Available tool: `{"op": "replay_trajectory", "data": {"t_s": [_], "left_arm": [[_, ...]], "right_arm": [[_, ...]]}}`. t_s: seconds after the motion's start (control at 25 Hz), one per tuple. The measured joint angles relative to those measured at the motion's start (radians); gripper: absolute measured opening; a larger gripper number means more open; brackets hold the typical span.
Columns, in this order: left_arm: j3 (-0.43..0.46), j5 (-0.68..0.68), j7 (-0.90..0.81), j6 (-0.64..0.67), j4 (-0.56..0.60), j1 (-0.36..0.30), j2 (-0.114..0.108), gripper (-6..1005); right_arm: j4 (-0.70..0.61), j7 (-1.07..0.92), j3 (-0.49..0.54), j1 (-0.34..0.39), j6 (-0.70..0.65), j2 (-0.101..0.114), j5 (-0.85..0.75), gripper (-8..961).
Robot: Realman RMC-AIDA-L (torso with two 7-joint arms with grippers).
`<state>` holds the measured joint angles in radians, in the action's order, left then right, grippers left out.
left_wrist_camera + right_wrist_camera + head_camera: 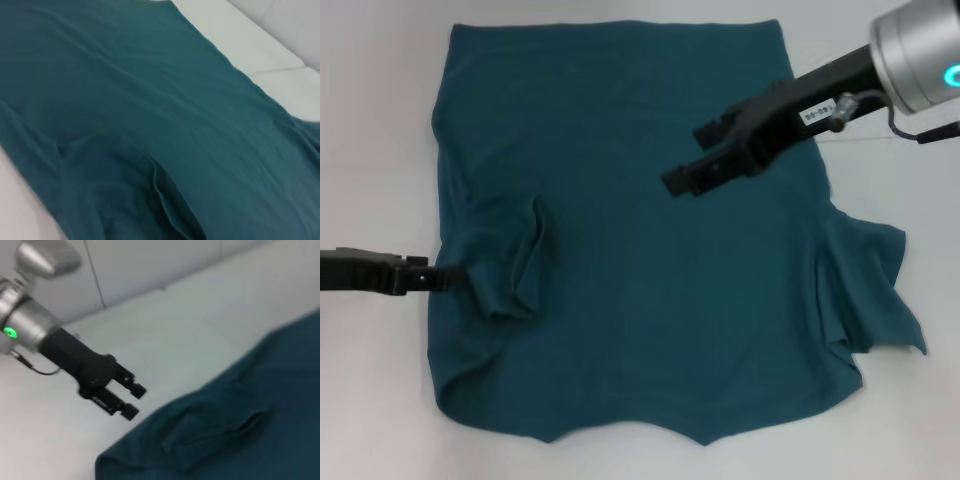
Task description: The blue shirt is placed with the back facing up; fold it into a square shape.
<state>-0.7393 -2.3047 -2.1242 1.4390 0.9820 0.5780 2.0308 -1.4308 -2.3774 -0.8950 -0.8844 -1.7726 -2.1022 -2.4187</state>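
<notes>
Right now my left hand (445, 277) sits at nine o'clock beside the blue shirt (640, 130)'s folded-in sleeve (510, 270), fingers apart, holding nothing. My right hand (695, 160) hovers at one o'clock, also parted. Dragging either arm across could rumple the flat cloth and undo that sleeve fold.

The blue shirt (150, 115) fills most of the left wrist view, spread over the pale tabletop (235, 35). A folded, creased ridge of fabric (170, 200) runs across it; bare tabletop shows along two edges.
</notes>
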Motion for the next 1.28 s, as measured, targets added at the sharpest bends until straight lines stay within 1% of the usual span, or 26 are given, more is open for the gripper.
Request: {"op": "replay_trajectory", "data": {"t_s": [0.12, 0.32, 0.4, 0.56, 0.6, 0.64, 0.72, 0.88, 1.0, 1.28], "left_arm": [[-0.015, -0.004, 0.031, -0.002, -0.030, 0.008, -0.002, 681], [-0.076, -0.051, 0.045, -0.062, -0.080, 0.054, 0.002, 679], [-0.118, -0.089, 0.044, -0.099, -0.093, 0.077, 0.009, 677], [-0.214, -0.184, 0.021, -0.200, -0.109, 0.132, 0.038, 668], [-0.222, -0.201, 0.015, -0.214, -0.111, 0.140, 0.042, 664], [-0.227, -0.216, 0.010, -0.224, -0.117, 0.149, 0.045, 661], [-0.239, -0.280, -0.009, -0.263, -0.153, 0.187, 0.054, 655], [-0.233, -0.318, -0.022, -0.293, -0.227, 0.241, 0.054, 643], [-0.229, -0.315, -0.040, -0.287, -0.236, 0.255, 0.055, 633], [-0.230, -0.310, -0.091, -0.266, -0.246, 0.275, 0.068, 611]], "right_arm": [[0.015, -0.027, -0.022, -0.009, 0.001, -0.002, -0.028, 838], [0.092, -0.050, -0.037, -0.003, 0.008, 0.005, -0.032, 841], [0.110, -0.058, -0.033, 0.001, 0.009, 0.008, -0.032, 841], [0.118, -0.067, -0.034, 0.021, 0.021, 0.010, -0.032, 840], [0.118, -0.067, -0.035, 0.025, 0.025, 0.010, -0.031, 839], [0.119, -0.068, -0.037, 0.031, 0.032, 0.010, -0.031, 839], [0.126, -0.068, -0.039, 0.041, 0.045, 0.010, -0.027, 838], [0.155, -0.063, -0.041, 0.053, 0.069, 0.010, -0.026, 836], [0.168, -0.059, -0.042, 0.059, 0.080, 0.010, -0.026, 835], [0.170, -0.048, -0.043, 0.066, 0.090, 0.011, -0.026, 834]]}}
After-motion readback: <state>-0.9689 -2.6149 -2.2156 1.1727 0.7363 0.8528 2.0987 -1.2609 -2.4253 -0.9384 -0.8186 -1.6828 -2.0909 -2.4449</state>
